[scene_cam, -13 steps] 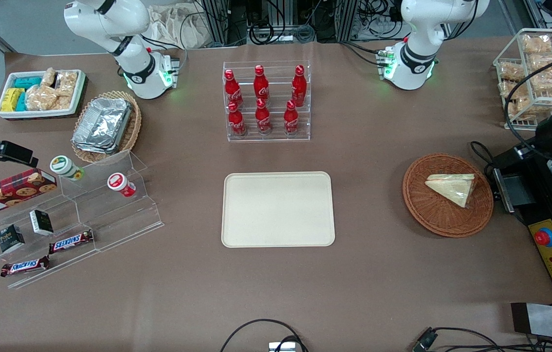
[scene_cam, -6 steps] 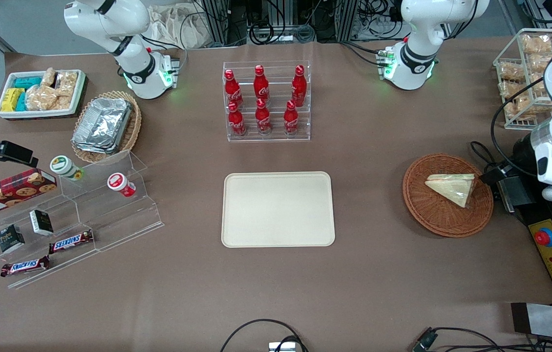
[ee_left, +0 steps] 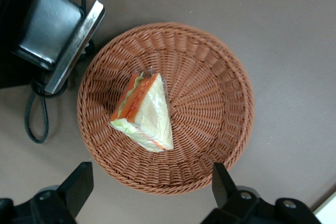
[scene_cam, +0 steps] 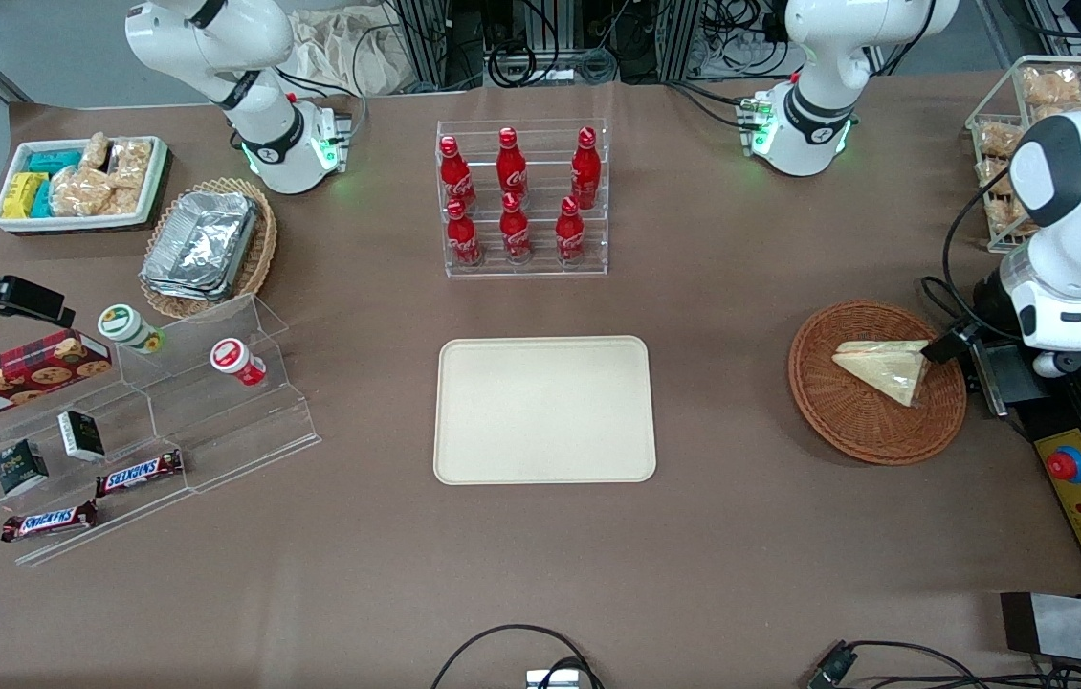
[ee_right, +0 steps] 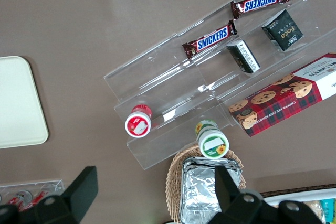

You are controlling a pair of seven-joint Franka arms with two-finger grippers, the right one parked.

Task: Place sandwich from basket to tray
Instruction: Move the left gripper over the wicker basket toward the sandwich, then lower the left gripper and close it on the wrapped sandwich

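While the sandwich [ee_left: 142, 113] lies in the round reddish-brown woven basket [ee_left: 210, 93], its look is plain in the left wrist view: a triangular wedge in clear, crinkled plastic wrap, with a pale white-yellow bread face uppermost, a band of orange-red filling along one cut edge and a strip of light green along the other. It rests flat on the basket's woven floor, off centre, closer to the rim on the side where a black box with a metal plate [ee_left: 50, 30] sits on the desk [ee_left: 273, 14]. From the front view the sandwich [scene_cam: 885, 366] shows as a pale wedge in the part of the basket [scene_cam: 847, 421] toward the working arm's end of the desk. The pincer [ee_left: 152, 190] hangs above the basket with its two dark fingers [ee_left: 79, 184] set wide apart, touching neither basket nor sandwich; in the front view one dark fingertip [scene_cam: 944, 346] shows just above the wedge's edge. The cream-beige tray [scene_cam: 543, 410], flat with rounded corners and a low rim, lies bare at the middle of the desk, well apart from the basket and nearer the front camera than a clear rack of red bottles [scene_cam: 514, 196].
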